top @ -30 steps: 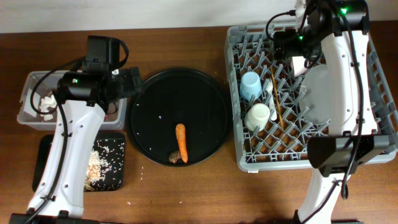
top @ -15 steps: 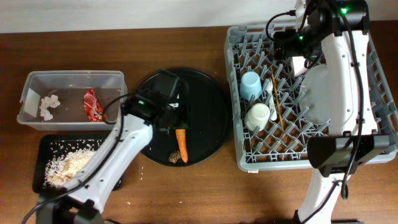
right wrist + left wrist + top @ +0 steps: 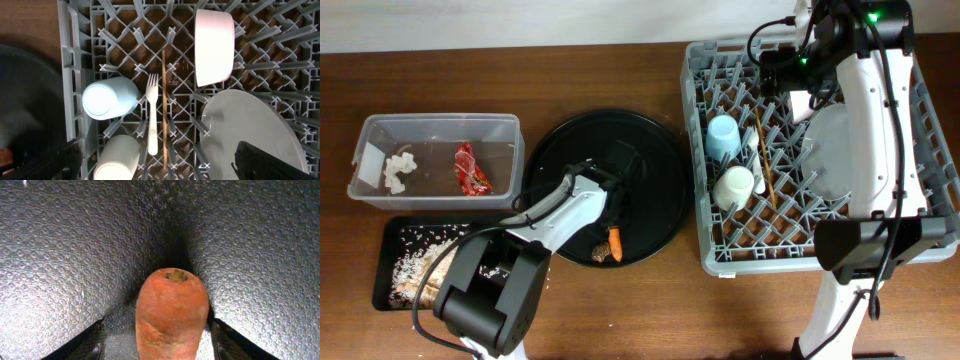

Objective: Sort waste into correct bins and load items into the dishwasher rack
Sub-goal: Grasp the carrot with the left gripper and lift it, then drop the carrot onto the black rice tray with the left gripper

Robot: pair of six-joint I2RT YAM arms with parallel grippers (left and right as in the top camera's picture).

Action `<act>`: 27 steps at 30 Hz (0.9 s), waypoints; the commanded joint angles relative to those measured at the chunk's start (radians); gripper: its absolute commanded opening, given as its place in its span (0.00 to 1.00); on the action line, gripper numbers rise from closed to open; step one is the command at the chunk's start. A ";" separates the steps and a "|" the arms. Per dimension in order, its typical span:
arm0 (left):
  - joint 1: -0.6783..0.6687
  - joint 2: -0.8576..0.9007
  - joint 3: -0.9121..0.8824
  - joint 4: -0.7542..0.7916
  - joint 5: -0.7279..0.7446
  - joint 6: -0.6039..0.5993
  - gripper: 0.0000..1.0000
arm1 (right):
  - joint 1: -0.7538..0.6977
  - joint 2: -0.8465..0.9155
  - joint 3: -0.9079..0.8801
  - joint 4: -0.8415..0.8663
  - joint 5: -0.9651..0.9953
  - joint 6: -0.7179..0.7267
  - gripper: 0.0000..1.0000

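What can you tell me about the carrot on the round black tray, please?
The carrot is a stubby orange root with smooth, faintly creased skin and a brownish-green stem scar on its blunt end. It lies flat on the textured round black tray, near the edge, beside a small brown lump. The left gripper straddles it, open, one finger on each side; no contact shows. Overhead, the arm hides its upper part.

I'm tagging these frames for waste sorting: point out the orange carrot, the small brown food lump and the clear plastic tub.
orange carrot (image 3: pixel 171 317), left wrist view, middle of its body.
small brown food lump (image 3: pixel 601 253), overhead view, its centre.
clear plastic tub (image 3: pixel 440 119), overhead view, far rim.
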 commanded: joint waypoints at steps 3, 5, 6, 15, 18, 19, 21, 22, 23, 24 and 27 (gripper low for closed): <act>-0.009 0.011 -0.006 0.006 0.018 -0.013 0.51 | -0.006 -0.013 0.013 -0.001 -0.002 -0.002 0.99; -0.009 0.011 -0.006 0.008 0.005 -0.013 0.45 | -0.006 -0.013 0.013 -0.001 -0.002 -0.002 0.99; -0.009 0.011 -0.006 0.007 -0.029 -0.013 0.32 | -0.006 -0.013 0.013 -0.001 -0.002 -0.002 0.99; 0.065 -0.077 0.243 -0.175 -0.177 0.072 0.00 | -0.006 -0.013 0.013 -0.001 -0.002 -0.002 0.99; 0.309 -0.307 0.251 -0.338 -0.178 -0.029 0.00 | -0.006 -0.013 0.013 -0.001 -0.002 -0.002 0.99; 0.390 -0.370 0.251 -0.373 -0.178 -0.037 0.00 | -0.006 -0.013 0.013 -0.001 -0.002 -0.002 0.99; 0.619 -0.510 0.250 -0.454 -0.173 -0.081 0.00 | -0.006 -0.013 0.013 -0.001 -0.002 -0.002 0.99; 0.723 -0.559 0.242 -0.476 -0.164 -0.082 0.00 | -0.006 -0.013 0.013 -0.001 -0.002 -0.002 0.99; 0.795 -0.595 0.215 -0.476 -0.158 -0.119 0.00 | -0.006 -0.013 0.013 -0.001 -0.002 -0.002 0.99; 0.851 -0.618 0.177 -0.467 -0.158 -0.152 0.00 | -0.006 -0.013 0.013 -0.001 -0.002 -0.002 0.99; 0.957 -0.639 -0.072 -0.316 -0.131 -0.234 0.00 | -0.006 -0.013 0.013 -0.001 -0.002 -0.002 0.99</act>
